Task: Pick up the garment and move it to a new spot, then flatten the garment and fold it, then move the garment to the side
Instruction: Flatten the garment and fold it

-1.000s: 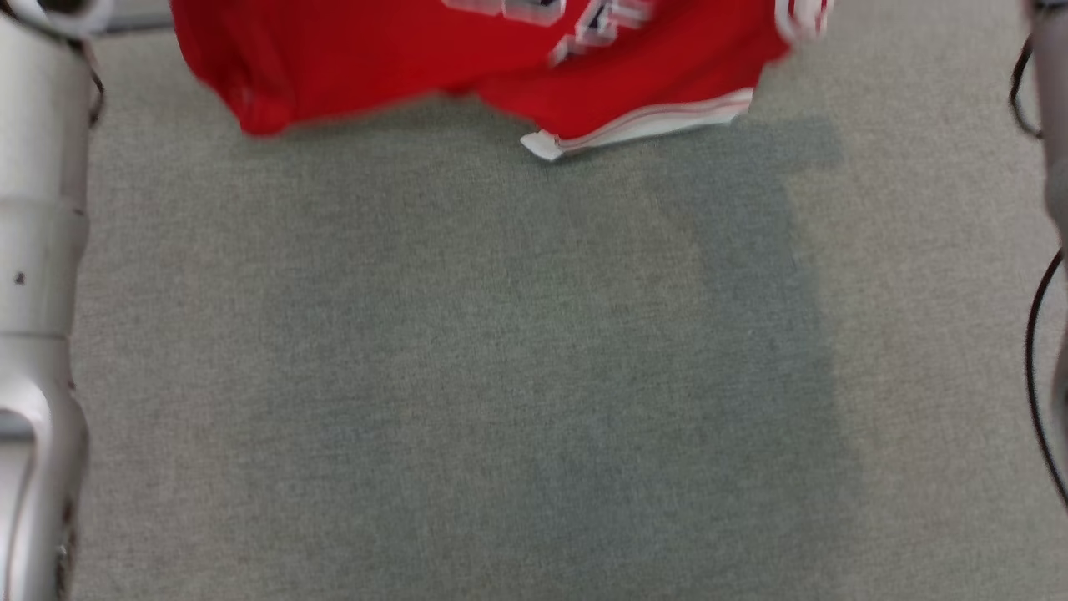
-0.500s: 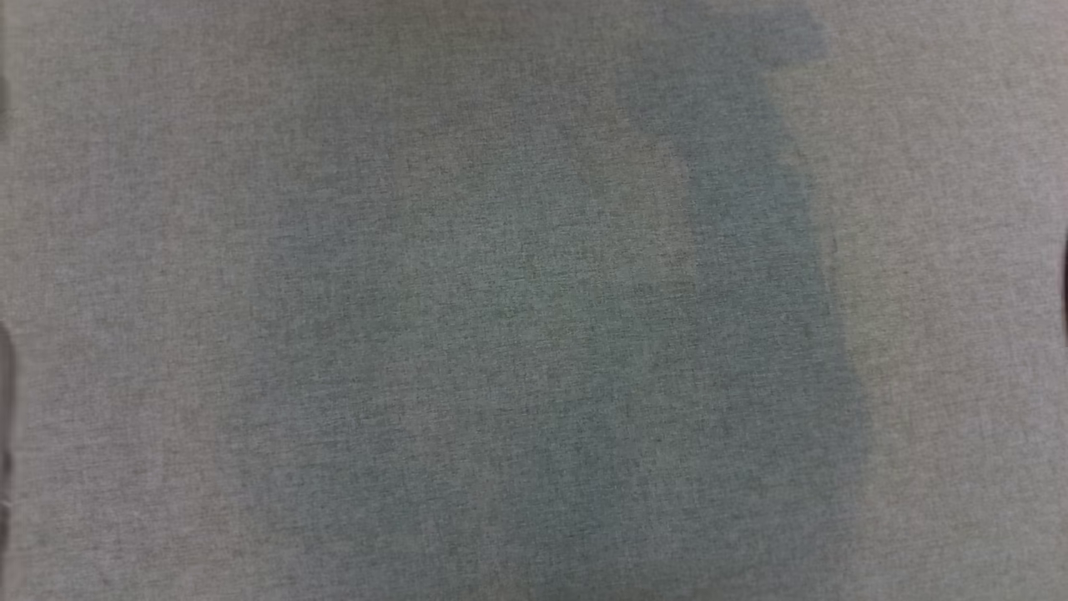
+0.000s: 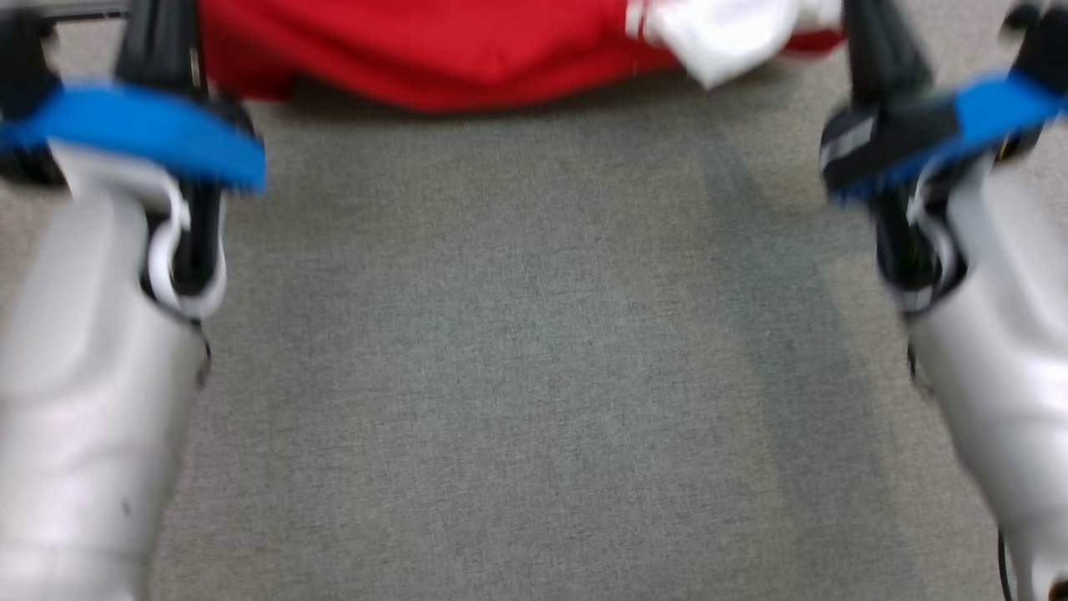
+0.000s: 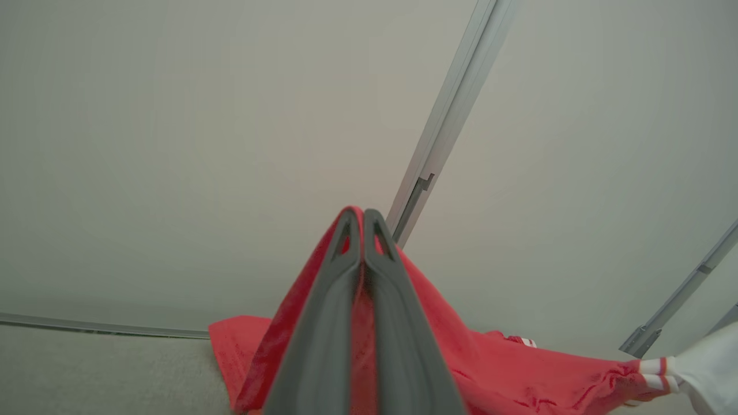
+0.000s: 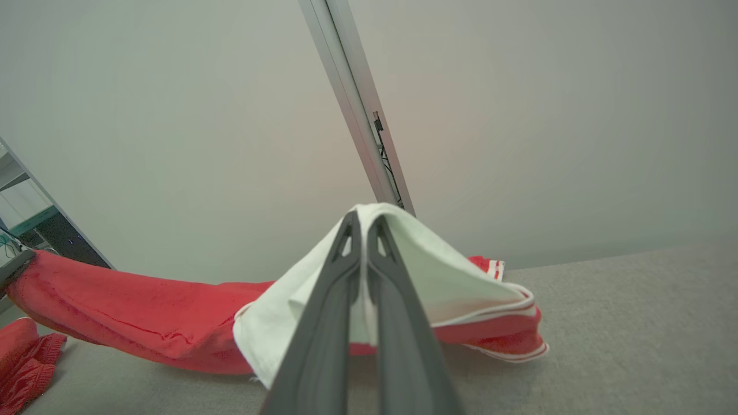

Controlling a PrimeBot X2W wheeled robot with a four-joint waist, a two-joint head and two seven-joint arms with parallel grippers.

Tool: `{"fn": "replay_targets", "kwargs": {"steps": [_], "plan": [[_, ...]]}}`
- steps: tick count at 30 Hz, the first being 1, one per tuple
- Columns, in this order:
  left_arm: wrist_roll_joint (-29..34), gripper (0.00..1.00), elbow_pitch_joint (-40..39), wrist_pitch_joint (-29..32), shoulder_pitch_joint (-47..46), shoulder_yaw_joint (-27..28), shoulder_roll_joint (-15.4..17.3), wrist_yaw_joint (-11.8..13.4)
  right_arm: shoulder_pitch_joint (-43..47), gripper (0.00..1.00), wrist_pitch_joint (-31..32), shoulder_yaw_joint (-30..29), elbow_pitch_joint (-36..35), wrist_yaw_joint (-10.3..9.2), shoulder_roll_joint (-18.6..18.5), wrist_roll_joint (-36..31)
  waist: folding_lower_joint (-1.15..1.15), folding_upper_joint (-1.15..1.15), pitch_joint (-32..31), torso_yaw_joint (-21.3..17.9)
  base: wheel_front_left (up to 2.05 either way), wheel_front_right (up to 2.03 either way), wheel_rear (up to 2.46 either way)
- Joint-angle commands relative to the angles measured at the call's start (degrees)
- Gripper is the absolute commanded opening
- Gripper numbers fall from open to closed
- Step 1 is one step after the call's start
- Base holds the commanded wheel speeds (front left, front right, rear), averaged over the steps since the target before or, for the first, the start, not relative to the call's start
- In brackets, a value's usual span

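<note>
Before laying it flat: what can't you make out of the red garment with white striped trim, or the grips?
Head view: most of the red garment is cut off by the top edge; motion blur smears the rest.
Left wrist view: the dark fingers of the left gripper hide how much cloth they pinch.
Right wrist view: white cloth draped over the right gripper hides its hold likewise.

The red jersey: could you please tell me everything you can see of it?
The red jersey looks like a soft knit, with a white part edged in red-and-white stripes. It hangs stretched between the left gripper, shut on red cloth, and the right gripper, shut on the white part, its lower folds resting on the grey table.
</note>
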Motion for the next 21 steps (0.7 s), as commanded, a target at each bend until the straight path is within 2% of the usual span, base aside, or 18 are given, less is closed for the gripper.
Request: {"fn": "replay_targets", "kwargs": {"steps": [1,7,14,21], "plan": [[1.14,0.0,-2.18,-0.14,4.6,2.38,-0.79,-0.08,4.94,0.0,-0.27,-0.19,-1.99,0.13,-0.7,0.74,0.01,0.0,-1.49,-0.53,0.0,0.0,0.0],[6.18,0.0,-9.79,-0.15,24.69,10.67,-4.42,-0.08,23.22,0.0,-0.28,-1.13,-8.53,0.13,-1.55,2.72,0.01,0.0,-5.81,-0.32,0.0,0.0,0.0],[11.03,0.0,-14.19,-0.15,40.56,14.02,-8.4,-0.07,40.31,0.0,-0.22,-3.77,-11.47,0.13,-1.62,4.91,0.01,0.0,-10.88,1.63,0.0,0.0,0.0],[14.66,0.0,-14.76,-0.16,50.46,15.17,-9.92,-0.07,55.31,0.0,0.97,-8.71,-16.17,0.13,0.88,3.94,0.01,0.0,-15.26,3.55,0.0,0.0,0.0]]}}
